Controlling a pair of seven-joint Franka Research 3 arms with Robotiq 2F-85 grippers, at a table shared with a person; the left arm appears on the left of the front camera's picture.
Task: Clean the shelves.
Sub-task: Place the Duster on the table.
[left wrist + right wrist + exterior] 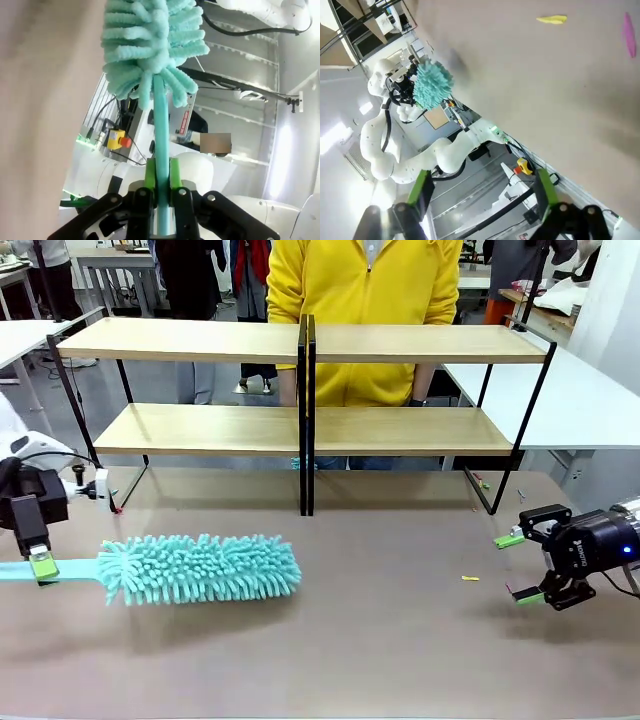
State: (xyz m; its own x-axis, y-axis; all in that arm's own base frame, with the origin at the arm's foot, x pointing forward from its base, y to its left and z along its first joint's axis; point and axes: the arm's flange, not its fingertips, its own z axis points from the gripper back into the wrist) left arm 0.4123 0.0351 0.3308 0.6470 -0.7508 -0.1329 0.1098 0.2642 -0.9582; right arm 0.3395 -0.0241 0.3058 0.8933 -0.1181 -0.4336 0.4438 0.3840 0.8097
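Left pincer (42, 565) clamps the teal duster (200, 568) by its handle; right pincer (520, 568) gapes wide, holding nothing; the shelves (305, 428) stand beyond both, boards bare

Brown matte tabletop (380, 640) in fgnd, long white side table (580, 400) at right, grey desk w/ thin legs (115, 275) far bkgd left
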